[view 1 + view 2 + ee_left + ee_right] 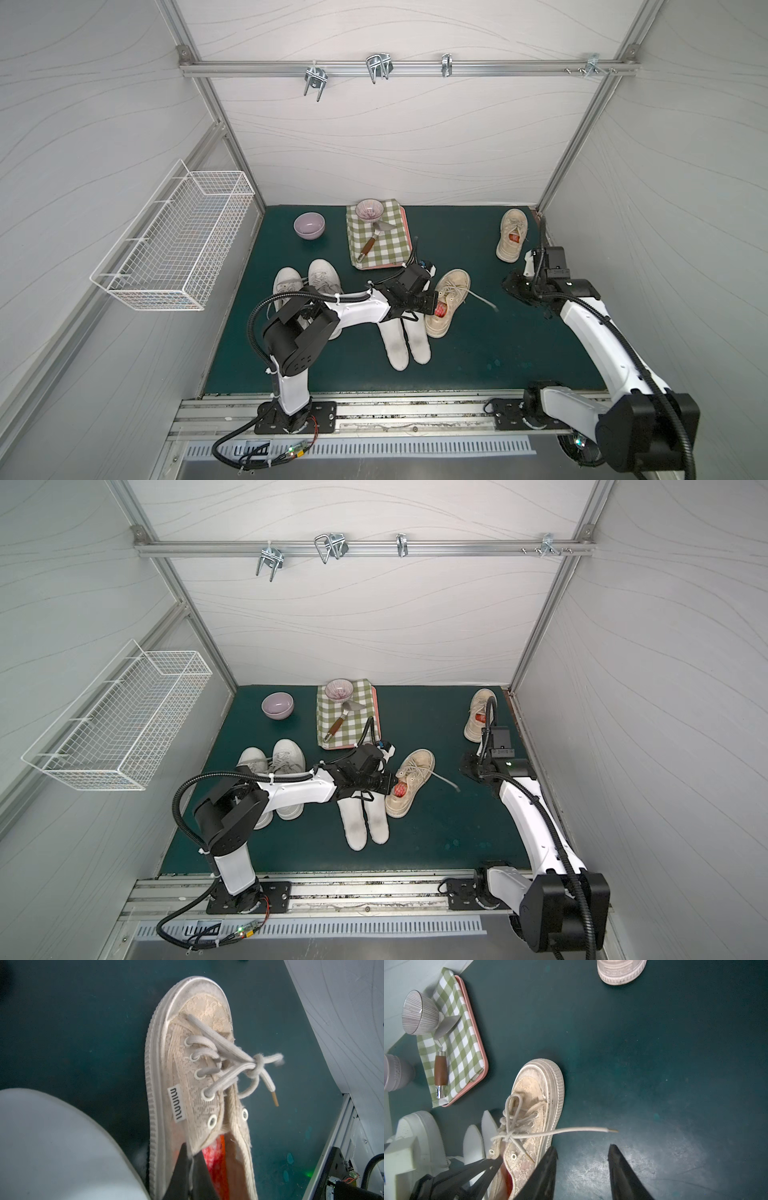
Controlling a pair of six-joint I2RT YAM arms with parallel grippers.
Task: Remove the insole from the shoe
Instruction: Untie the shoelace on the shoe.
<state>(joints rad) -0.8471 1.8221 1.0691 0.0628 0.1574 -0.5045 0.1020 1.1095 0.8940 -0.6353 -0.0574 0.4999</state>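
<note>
A white wire basket [174, 245] hangs on the left wall, and metal hooks [316, 79] hang from the rail on the back wall. On the dark green tabletop [478, 353], a lilac bowl [309, 225] stands near the back. Just beside it, a green checked cloth [386, 245] covers a pink tray [485, 1064]. A striped bowl [369, 210] and a wooden-handled spatula [372, 239] rest on the cloth. 2 white sneakers [323, 276] sit side by side, 2 white insoles [397, 345] lie flat nearer the front, and 1 beige sneaker [512, 235] stands in the far right corner.
</note>
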